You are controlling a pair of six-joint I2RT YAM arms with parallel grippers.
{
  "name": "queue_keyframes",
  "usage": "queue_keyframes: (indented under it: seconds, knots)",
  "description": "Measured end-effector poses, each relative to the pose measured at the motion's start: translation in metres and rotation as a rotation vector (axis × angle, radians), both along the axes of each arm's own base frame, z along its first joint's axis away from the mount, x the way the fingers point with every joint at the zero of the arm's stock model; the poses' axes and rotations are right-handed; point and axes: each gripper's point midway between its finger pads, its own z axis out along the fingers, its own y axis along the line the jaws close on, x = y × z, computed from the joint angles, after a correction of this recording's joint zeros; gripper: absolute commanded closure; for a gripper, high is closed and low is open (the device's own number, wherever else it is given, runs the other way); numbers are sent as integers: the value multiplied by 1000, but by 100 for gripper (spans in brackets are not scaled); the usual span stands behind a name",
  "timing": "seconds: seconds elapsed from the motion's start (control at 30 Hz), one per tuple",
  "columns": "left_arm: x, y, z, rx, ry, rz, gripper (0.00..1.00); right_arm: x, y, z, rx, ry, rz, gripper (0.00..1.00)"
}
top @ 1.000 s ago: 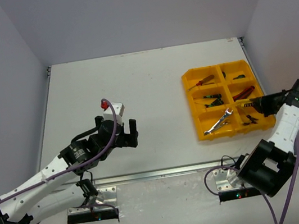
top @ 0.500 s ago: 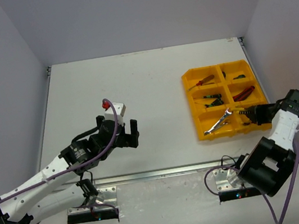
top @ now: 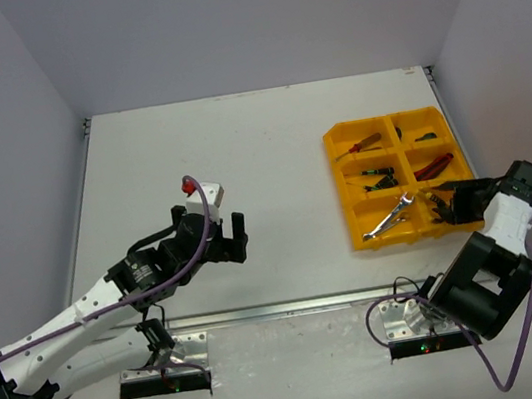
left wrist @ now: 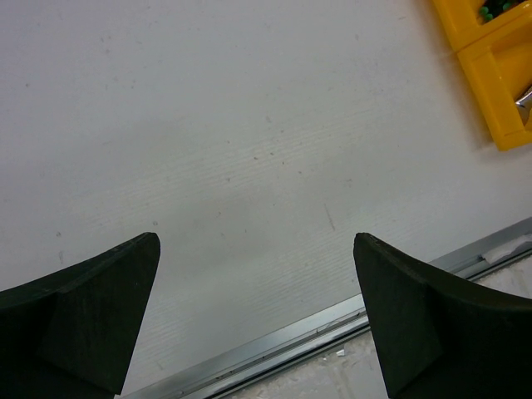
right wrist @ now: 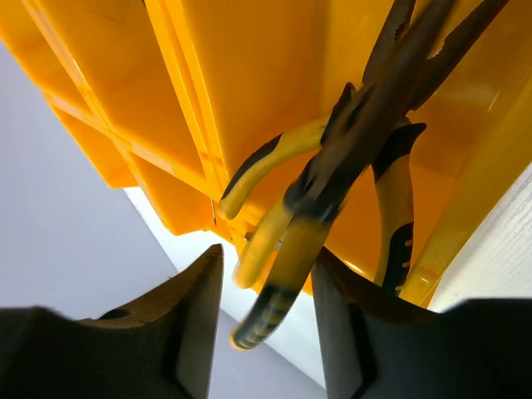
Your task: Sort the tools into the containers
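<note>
A snag is judged the main risk. In the right wrist view the right gripper (right wrist: 268,253) is seen with its jaws parted around one handle of the yellow-handled pliers (right wrist: 287,241). A sliver of gap shows on each side, so the tool is taken to be ungripped yet not cleared. Should the arm be lifted askew, the handle could be caught and the pliers dragged over the wall of the yellow tray (top: 341,198), or the tray itself shoved.

The pliers are lodged in the near-right compartment, with silver wrenches (top: 390,217) in the near-left. Red-handled cutters (top: 433,168) are held in the middle-right, green-handled screwdrivers (top: 376,178) in the middle-left and a red-handled screwdriver (top: 364,143) in the far-left. Something green, too small to be named, is seen in the far-right.

The left gripper (top: 216,236) is hung over the table (top: 237,143), well apart from the tray, with jaws spread wide and nothing held
</note>
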Motion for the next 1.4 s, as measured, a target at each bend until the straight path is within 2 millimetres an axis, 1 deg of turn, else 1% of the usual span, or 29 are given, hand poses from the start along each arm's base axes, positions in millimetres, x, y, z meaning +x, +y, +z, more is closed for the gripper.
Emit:
queue_keyframes:
  seconds: [0.07,0.1,0.13,0.23,0.3,0.37,0.4,0.43,0.47,0.53,0.63,0.67,0.73,0.8,0.83,0.93,1.03,1.07,1.1,1.23,1.33,1.4]
  knots:
    - [0,0,1,-4,-3,0,0,0,0,-1,1,2,6,38]
    - [0,0,2,-5,-4,0,0,0,0,-1,0,2,7,36]
    - [0,0,2,-7,-5,0,0,0,0,-1,1,2,7,32]
    - [0,1,2,-8,-6,0,0,0,1,0,0,1,15,29]
    - [0,1,2,-8,-6,0,0,0,0,4,-4,3,25,26]
    - [0,1,3,-8,-7,0,0,4,-3,14,-20,-7,36,21]
    - [0,1,3,-8,-7,1,0,7,-6,22,-34,-20,47,16]
    - [0,1,3,-7,-8,3,0,10,-8,32,-49,-36,59,5]
    - [0,2,3,-6,-10,7,0,15,-12,44,-76,-63,74,1]
    - [1,4,4,-4,-16,18,0,23,-17,66,-131,-107,113,1]
    - [3,9,6,-3,-29,51,0,35,-13,102,-237,-167,203,1]
    - [5,13,7,-3,-36,72,0,40,-7,114,-286,-188,251,1]
    - [7,24,10,-5,-53,130,0,47,10,135,-371,-238,357,1]
    - [10,39,15,-10,-77,206,0,49,34,152,-453,-286,478,1]
    - [11,48,19,-15,-92,249,0,49,49,157,-493,-305,549,1]
    - [12,74,35,-47,-143,367,0,39,93,169,-606,-367,757,1]
    - [10,90,49,-87,-190,442,0,14,129,177,-758,-429,947,1]
    - [9,95,52,-95,-201,463,0,5,135,181,-813,-449,985,1]
    - [8,100,56,-101,-211,484,0,-4,138,186,-869,-463,1010,1]
    - [9,114,66,-110,-240,564,0,-38,129,212,-1043,-497,1004,1]
    - [8,122,67,-91,-250,604,0,-61,121,237,-1133,-532,959,1]
    - [6,126,70,-83,-255,613,0,-76,117,248,-1175,-556,945,1]
